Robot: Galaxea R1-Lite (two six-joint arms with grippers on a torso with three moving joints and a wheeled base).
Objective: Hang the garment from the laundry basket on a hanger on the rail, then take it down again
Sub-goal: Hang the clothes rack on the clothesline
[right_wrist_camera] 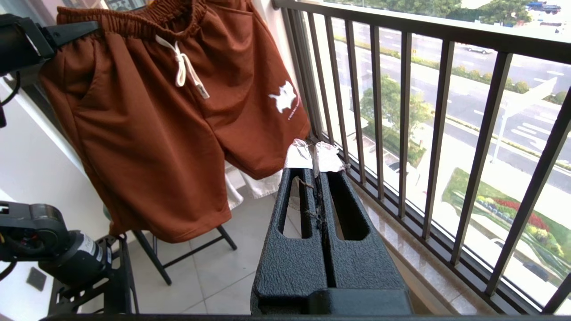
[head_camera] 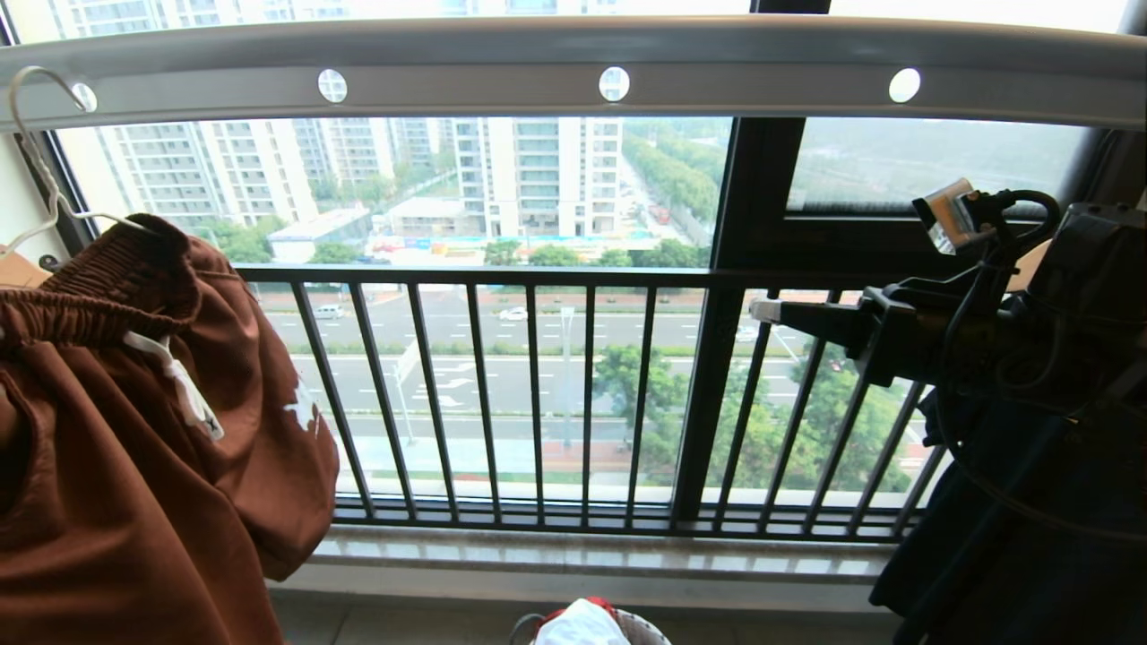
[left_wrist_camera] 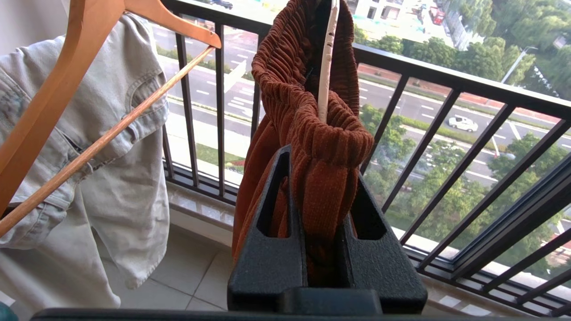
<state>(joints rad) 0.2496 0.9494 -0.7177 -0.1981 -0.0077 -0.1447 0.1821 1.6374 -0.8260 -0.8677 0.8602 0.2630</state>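
The left gripper (left_wrist_camera: 325, 209) pinches the shorts' (head_camera: 134, 430) waistband on the hanger (head_camera: 36, 161) — the right gripper (right_wrist_camera: 314, 156), pressed together, hangs apart.

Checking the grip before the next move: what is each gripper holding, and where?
Left gripper pinches the shorts at the gathered waistband. Right gripper is shut on nothing.

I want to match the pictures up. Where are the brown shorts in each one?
Head view: rust-brown shorts hang at the far left.
Left wrist view: centre, waistband pinched in the left gripper.
Right wrist view: upper left.
Shared landmark: the black window railing.
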